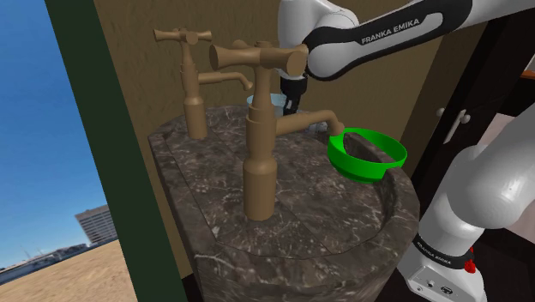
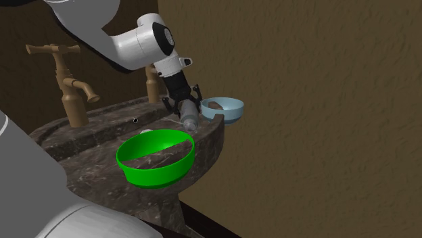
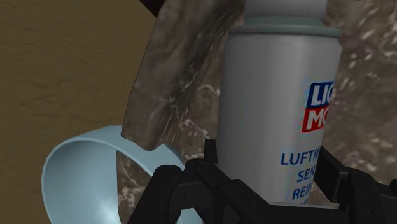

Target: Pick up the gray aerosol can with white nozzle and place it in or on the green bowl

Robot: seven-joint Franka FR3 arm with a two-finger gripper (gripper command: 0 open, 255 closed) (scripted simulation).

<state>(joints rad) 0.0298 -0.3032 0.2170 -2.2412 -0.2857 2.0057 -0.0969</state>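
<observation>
Green round bowl (image 2: 157, 170) on dark stone sink (image 2: 81, 135) rim; empty. Black gripper (image 3: 270, 175) pinching gray aerosol can (image 3: 273, 95), just beside light blue bowl (image 2: 233, 107).

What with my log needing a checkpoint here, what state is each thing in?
claw: shut on the gray can.
gray can: tilted, nozzle pointing away from the claw, not in either bowl.
green bowl: empty, tilted at the rim of the sink.
pale blue bowl: upright at the sink's edge.
brown taps: no water running.
</observation>
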